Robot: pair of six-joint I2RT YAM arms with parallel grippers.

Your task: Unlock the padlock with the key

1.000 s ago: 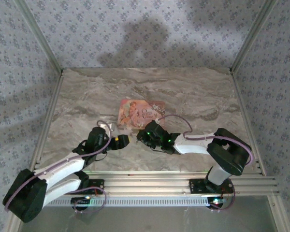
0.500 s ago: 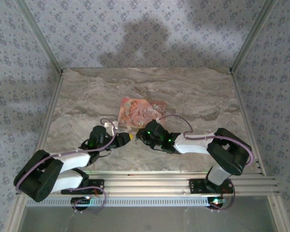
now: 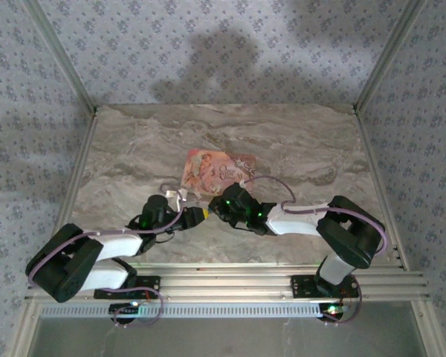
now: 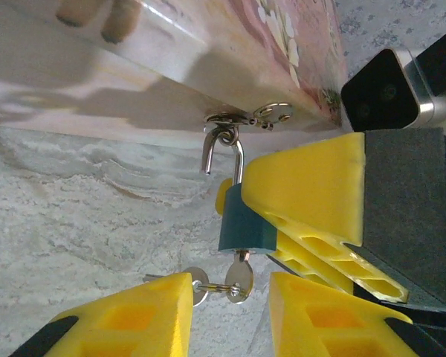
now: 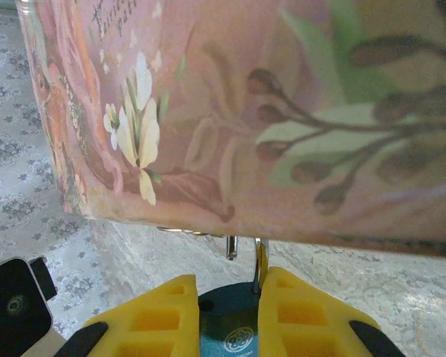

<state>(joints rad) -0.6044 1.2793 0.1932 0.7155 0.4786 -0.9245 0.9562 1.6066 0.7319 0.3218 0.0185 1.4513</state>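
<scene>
The pink picture box (image 3: pixel 214 172) lies on the marble bench (image 3: pixel 297 141), at 12 o'clock from the two arms' meeting point. The padlock (image 4: pixel 241 227) hangs at the box's near edge. It is a small dark blue-green body, and its silver shackle points to 12 o'clock in the left wrist view, hooked through a metal loop (image 4: pixel 241 117) on the side of the box.

The right gripper (image 5: pixel 228 290) comes in from 3 o'clock in the top view. Its yellow jaws are closed on the padlock body, one on each side, and the shackle rises between their tips toward the box wall.

The key (image 4: pixel 242 281) sits in the bottom of the padlock and sticks out at 6 o'clock, with a small silver ring (image 4: pixel 199 288) linked to it at 9 o'clock.

The left gripper (image 4: pixel 232 297) reaches in from 9 o'clock in the top view, tip to tip with the right one. Its jaws stand fairly narrow, with the key head in the gap between them. The ring overlaps the edge of one jaw, and a little space shows beside the other. I cannot tell whether they actually pinch the key.
</scene>
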